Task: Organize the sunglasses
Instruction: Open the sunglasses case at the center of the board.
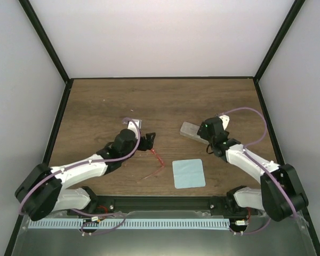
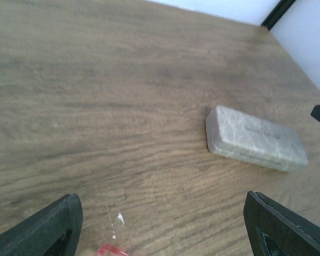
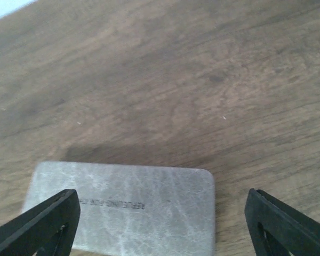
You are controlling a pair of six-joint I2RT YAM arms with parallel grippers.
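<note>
Closest to the left wrist lens, shows the left hand (image 2: 160, 226) spread wide and gripping nothing, with just a red sliver of the sunglasses (image 2: 111, 249) peeping in at the bottom edge between its fingers. From above, places them on the bare worktop (image 1: 165, 101) just in front of that hand, left of the pale blue cloth (image 1: 189, 173) and well apart from the grey case (image 1: 191, 129). Finds the right hand (image 3: 160, 226) low over that case, fingers wide to either side, holding nothing; not touching the lid. Looks like the opening stage: case shut, glasses not yet lifted. Calls next, probably, for getting the case open with the right hand while lowering the left squarely over the frame. Reads as a thin, wiry red frame with slim arms, lenses almost invisible; likely springy and easy to bend, so needs a gentle pinch.
</note>
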